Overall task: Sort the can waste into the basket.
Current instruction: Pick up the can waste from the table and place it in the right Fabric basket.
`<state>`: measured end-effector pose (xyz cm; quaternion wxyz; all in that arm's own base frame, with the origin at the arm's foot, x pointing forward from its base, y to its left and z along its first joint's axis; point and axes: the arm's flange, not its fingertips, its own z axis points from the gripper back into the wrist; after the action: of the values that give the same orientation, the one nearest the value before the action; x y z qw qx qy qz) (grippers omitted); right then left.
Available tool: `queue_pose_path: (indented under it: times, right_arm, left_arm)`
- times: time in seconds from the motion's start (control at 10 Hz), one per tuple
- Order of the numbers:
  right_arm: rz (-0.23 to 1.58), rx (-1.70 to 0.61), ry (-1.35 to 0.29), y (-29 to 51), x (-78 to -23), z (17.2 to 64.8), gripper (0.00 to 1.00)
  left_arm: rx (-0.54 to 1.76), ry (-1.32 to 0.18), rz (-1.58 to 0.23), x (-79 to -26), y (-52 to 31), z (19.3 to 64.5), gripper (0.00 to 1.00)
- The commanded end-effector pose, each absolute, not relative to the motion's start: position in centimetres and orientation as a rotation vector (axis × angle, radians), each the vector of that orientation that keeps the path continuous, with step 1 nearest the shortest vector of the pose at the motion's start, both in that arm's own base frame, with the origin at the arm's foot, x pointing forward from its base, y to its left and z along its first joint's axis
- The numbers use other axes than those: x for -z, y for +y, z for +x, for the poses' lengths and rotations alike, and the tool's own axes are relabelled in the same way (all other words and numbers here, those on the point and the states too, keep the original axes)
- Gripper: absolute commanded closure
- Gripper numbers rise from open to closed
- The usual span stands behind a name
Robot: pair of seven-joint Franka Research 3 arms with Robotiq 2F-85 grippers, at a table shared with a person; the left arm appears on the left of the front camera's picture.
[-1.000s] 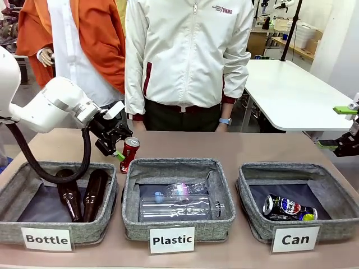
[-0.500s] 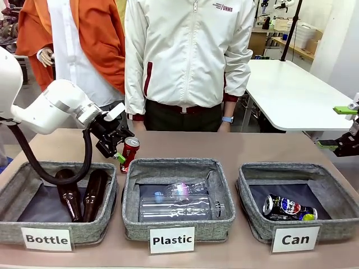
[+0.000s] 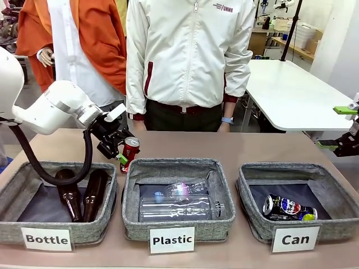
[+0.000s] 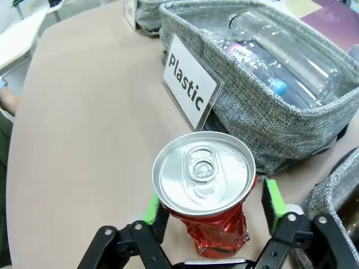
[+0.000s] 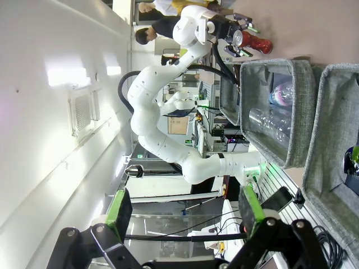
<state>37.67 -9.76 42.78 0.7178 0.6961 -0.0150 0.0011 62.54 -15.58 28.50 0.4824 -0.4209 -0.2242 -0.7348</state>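
The can waste is split between two places. Nearest, in the right-hand basket (image 3: 336, 208) with the "Can" card, the dark can (image 3: 289, 207) with blue, red and white marks already lies on the lining. To its left, the middle basket (image 3: 178, 223) marked "Plastic" holds clear plastic bottles (image 3: 179, 202), and the far-left one (image 3: 17, 188) marked "Bottle" holds brown glass bottles (image 3: 81, 193).

Just beyond the gap between those two baskets, the red can (image 3: 129, 154) stands upright on the table (image 3: 247, 148), dented low on its body. The left gripper (image 4: 213, 204) is around it: in the wrist picture a green pad sits at each side of the can, with a sliver of space showing on the right, so I'd call the jaws still closing. The right gripper (image 5: 182, 210) hangs spread and empty off the table's right edge. A person (image 3: 188, 56) stands at the far side, hands out of play.

The step in hand looks like grasping the red can. Next would be to close firmly, lift clear of the basket rims, and carry it rightward over the middle basket to the "Can" one.
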Motion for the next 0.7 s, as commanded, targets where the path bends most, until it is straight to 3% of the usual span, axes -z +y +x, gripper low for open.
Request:
queue_pose_path:
  times: [0.0,0.1,0.6]
  right_arm:
    - [1.537,-0.029,-0.040,-10.02,-42.94,37.48,0.00]
    - [1.537,-0.029,-0.040,-10.02,-42.94,37.48,0.00]
    - [1.537,-0.029,-0.040,-10.02,-42.94,37.48,0.00]
  left_arm:
    - [1.801,-0.536,-1.044,-28.70,-16.06,62.95,0.70]
    - [1.804,-0.527,-1.044,-28.58,-16.21,62.94,1.00]
    - [1.803,-0.553,-1.031,-29.10,-16.00,62.80,1.00]
